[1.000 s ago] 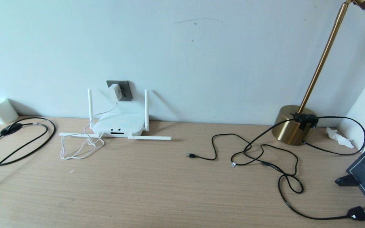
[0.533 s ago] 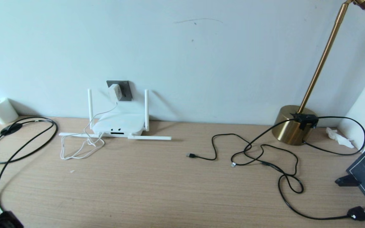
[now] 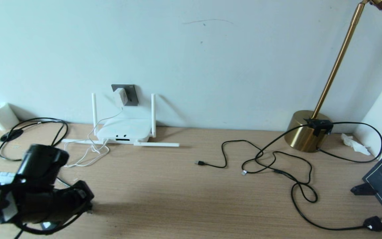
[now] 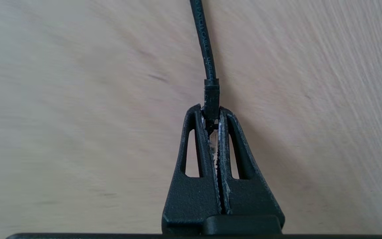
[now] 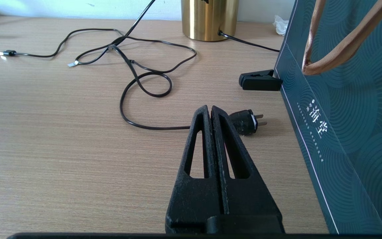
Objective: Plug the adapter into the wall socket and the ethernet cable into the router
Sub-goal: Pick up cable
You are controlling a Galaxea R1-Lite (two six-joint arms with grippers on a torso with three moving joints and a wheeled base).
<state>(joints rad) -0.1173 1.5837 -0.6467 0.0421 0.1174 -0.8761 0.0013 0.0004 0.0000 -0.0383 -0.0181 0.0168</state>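
We count one router with four white antennas, two upright and two flat on the desk; one white adapter sits in the one grey wall socket above it; our left gripper, low at the desk's left, pinches the black ethernet cable by its clear plug; our right gripper is clenched on nothing.
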